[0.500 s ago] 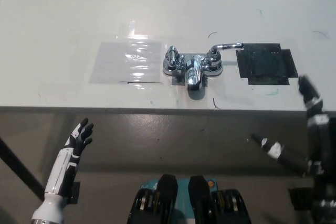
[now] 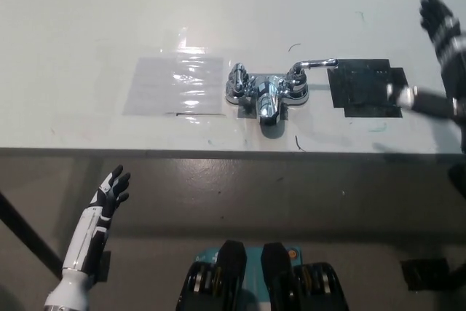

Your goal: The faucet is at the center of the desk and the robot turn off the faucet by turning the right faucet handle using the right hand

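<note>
The main risk is a bad approach: the black right robot hand point(image 2: 439, 23) is blurred at the far right edge of the white tabletop point(image 2: 87, 27), so it could, in my judgement, sweep in too fast and knock the long lever instead of settling on it, or push it the wrong way and open the tap further. The motion blur hides how far its fingers are spread, so I cannot tell, though it holds nothing.

The chrome 2-handle faucet point(image 2: 266, 91) sits at the tabletop's middle, between a clear plastic sheet point(image 2: 175, 85) and a black tape patch point(image 2: 368, 89). Its right faucet handle point(image 2: 314, 65) points toward the patch. The right robot hand is well apart from it, beyond the patch. The white left robot hand point(image 2: 111, 191) hangs below the tabletop edge, fingers spread, empty.
</note>
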Controlling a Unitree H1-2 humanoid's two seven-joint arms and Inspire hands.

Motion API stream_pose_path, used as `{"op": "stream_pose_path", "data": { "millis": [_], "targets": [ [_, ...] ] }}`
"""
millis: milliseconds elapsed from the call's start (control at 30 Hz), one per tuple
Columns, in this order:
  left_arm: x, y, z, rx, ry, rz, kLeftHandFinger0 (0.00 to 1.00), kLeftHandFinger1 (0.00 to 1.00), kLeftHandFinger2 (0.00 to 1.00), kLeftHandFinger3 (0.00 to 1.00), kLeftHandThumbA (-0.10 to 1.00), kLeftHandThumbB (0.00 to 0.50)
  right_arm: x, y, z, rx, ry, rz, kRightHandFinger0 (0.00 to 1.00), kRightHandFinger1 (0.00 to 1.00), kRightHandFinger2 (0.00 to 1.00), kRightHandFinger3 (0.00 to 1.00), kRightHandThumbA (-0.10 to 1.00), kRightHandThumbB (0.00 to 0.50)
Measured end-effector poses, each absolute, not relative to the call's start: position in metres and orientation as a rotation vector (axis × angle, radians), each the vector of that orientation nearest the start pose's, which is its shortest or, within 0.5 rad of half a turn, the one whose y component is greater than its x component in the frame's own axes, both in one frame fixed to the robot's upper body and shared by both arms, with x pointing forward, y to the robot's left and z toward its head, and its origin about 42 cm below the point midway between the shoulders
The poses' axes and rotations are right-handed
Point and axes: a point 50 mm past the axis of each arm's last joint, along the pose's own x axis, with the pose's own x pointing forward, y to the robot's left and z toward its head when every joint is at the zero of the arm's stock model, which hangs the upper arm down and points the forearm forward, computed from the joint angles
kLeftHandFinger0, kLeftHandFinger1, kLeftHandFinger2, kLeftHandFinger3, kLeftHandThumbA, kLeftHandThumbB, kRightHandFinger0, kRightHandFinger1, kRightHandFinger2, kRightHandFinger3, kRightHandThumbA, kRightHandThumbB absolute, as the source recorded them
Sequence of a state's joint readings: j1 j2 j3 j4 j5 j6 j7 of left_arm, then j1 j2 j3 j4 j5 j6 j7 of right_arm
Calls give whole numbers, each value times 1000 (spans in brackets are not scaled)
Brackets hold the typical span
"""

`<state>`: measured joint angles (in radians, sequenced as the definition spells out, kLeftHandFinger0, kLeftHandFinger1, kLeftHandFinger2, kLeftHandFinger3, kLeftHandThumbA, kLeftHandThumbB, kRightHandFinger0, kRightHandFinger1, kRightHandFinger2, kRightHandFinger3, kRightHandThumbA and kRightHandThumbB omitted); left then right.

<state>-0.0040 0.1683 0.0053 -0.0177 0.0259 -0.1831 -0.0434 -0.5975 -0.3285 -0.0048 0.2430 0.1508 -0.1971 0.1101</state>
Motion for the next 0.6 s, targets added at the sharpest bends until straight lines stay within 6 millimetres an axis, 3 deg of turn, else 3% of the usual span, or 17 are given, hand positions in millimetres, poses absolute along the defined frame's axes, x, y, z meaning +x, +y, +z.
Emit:
{"op": "stream_pose_path", "data": {
  "millis": [167, 300, 433, 600],
  "targets": [
    [284, 262, 118, 198, -201, -59, 1000, 1000, 1000, 1000, 1000, 249, 505, -274, 298, -158, -417, 213, 1000, 1000, 1000, 1000, 1000, 338],
    [284, 261, 118, 198, -200, -60, 1000, 1000, 1000, 1000, 1000, 252, 538, -273, 299, -109, -291, 238, 1000, 1000, 1000, 1000, 1000, 345],
    [284, 261, 118, 197, -201, -62, 1000, 1000, 1000, 1000, 1000, 250, 559, -271, 297, -83, -181, 263, 1000, 1000, 1000, 1000, 1000, 369],
    [285, 260, 119, 198, -209, -67, 1000, 1000, 1000, 1000, 1000, 241, 578, -263, 295, -55, -47, 305, 1000, 1000, 1000, 1000, 1000, 363]
  ]
}}
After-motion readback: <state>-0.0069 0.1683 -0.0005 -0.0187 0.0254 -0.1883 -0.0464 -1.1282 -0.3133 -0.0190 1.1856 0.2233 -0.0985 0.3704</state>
